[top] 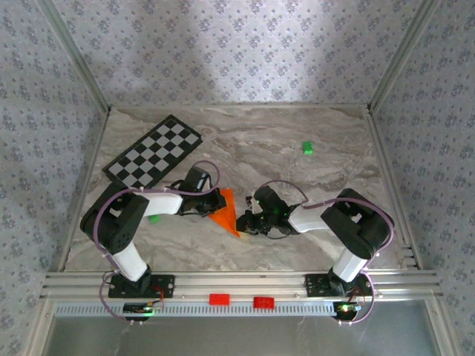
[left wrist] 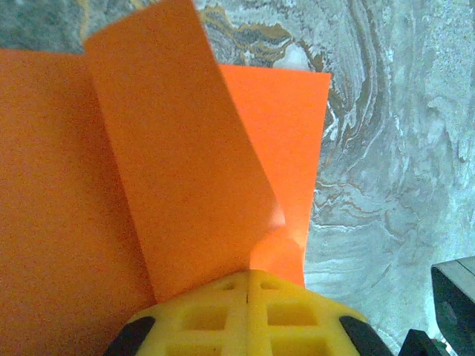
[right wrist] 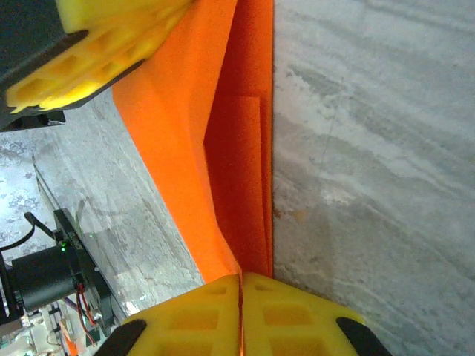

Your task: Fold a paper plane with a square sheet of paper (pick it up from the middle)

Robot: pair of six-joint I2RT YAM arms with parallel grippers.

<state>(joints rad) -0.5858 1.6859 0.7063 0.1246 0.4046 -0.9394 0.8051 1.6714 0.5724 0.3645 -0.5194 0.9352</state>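
Observation:
The orange sheet of paper (top: 227,211), partly folded, lies on the marble table between my two grippers. In the left wrist view a long folded flap (left wrist: 178,156) rises off the flat layer (left wrist: 44,185) and runs into my left gripper (left wrist: 249,276), whose yellow fingers are pressed together on it. My right gripper (right wrist: 240,278) is shut on the other end, with orange showing in the seam between its fingers. From there the paper (right wrist: 237,148) shows stacked layers along a straight edge. The left gripper's fingers (right wrist: 96,44) sit over the paper's far end.
A black-and-white checkered board (top: 154,152) lies at the back left. One tiny green block (top: 307,147) sits at the back right, another (top: 154,218) beside the left arm. Two red blocks (top: 220,300) rest on the front rail. Bare marble (left wrist: 401,148) lies beside the paper.

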